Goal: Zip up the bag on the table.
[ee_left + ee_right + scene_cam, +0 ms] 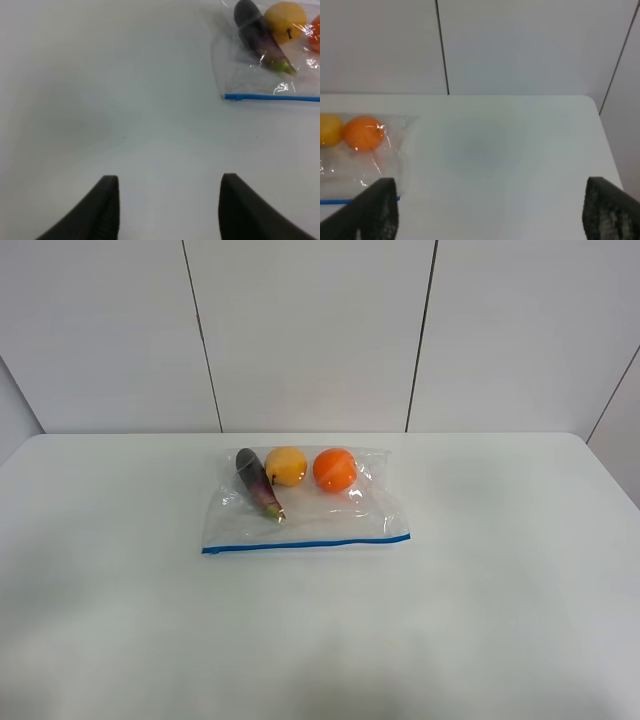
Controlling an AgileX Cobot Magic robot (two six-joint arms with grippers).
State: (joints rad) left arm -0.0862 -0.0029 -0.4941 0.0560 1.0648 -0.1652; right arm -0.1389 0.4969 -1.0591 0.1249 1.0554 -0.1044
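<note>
The bag [306,502] lies flat, long axis left-right, blue zipper edge nearest; both grippers gape empty.

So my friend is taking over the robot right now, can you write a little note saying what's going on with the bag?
Left pincer: open, holding nothing, over bare table, short of the bag's left end.
Right pincer: wide open, holding nothing, high above the table, well away from the bag.
The bag lies flat mid-table, its blue zipper strip along the near edge. Inside: eggplant, yellow fruit, orange.
Done: nothing yet; neither pincer touches the bag.
Left: hold the bag steady, then run the zipper along the strip. Whether any of it is already shut, the pictures do not show.
</note>
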